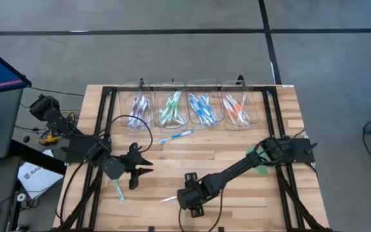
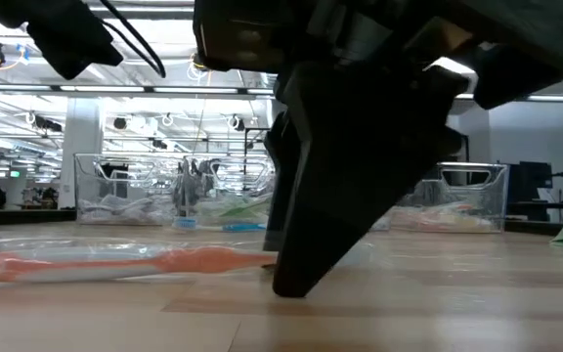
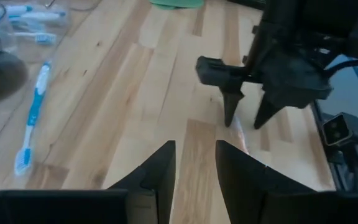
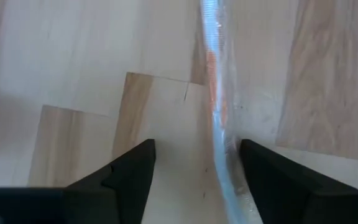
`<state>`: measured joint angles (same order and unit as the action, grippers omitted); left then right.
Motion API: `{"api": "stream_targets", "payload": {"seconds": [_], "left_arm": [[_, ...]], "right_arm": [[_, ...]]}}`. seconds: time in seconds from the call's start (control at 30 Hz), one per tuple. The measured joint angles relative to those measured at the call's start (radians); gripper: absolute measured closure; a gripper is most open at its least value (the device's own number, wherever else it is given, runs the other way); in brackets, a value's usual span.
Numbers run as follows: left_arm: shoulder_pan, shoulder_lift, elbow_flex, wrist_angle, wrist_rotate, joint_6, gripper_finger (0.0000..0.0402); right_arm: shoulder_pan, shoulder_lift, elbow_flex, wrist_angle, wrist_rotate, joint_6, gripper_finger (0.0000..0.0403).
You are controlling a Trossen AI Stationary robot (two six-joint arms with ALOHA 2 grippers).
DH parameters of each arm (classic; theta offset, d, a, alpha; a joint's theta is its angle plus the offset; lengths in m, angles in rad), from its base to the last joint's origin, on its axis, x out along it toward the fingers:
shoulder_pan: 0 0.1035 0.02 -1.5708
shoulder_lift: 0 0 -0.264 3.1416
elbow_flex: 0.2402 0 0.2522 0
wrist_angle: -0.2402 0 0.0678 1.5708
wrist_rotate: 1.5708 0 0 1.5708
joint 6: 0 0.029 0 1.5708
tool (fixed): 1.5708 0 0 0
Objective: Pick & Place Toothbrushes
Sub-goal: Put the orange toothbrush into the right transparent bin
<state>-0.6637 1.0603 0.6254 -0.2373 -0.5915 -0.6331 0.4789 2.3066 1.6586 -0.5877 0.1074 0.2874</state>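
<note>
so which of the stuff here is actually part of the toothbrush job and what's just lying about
Part of the job:
- orange toothbrush between the open fingers of the right end effector
- blue toothbrush loose on the table
- green toothbrush near the left end effector
- clear bins holding sorted toothbrushes

Lying about:
- green disc
- cables

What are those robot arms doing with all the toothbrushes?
They are sorting toothbrushes into four clear bins at the back of the table, one colour each. The right gripper is down at the table's front edge, fingers open around an orange toothbrush in a clear wrapper, not gripping it yet. The left gripper waits nearby, holding nothing. A blue toothbrush and a green toothbrush lie loose.
</note>
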Motion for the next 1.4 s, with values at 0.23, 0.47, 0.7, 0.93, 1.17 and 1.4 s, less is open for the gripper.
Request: {"api": "stream_targets", "payload": {"seconds": [0.23,0.47,0.7,0.93,1.17,1.4], "left_arm": [[-0.003,0.000,0.000,0.012,0.016,0.032,0.0295],[-0.003,-0.001,0.000,0.015,0.016,0.063,0.0295],[-0.003,0.000,0.000,0.015,-0.011,0.179,0.0295],[-0.003,-0.001,0.000,0.015,-0.180,0.278,0.0295],[0.010,-0.001,0.000,0.017,-0.293,0.495,0.0295],[0.105,-0.001,0.000,0.133,-0.294,0.712,0.0295]], "right_arm": [[-0.002,-0.023,-0.008,0.001,-0.007,0.000,0.0289],[-0.005,-0.023,-0.008,-0.002,-0.003,0.009,0.0384],[-0.007,-0.017,0.091,-0.195,0.005,0.027,0.0394],[0.013,-0.015,0.301,-0.578,0.034,0.111,0.0398],[0.064,-0.015,0.439,-0.939,0.114,0.286,0.0400],[0.130,-0.064,0.448,-0.987,0.165,0.311,0.0400]]}}
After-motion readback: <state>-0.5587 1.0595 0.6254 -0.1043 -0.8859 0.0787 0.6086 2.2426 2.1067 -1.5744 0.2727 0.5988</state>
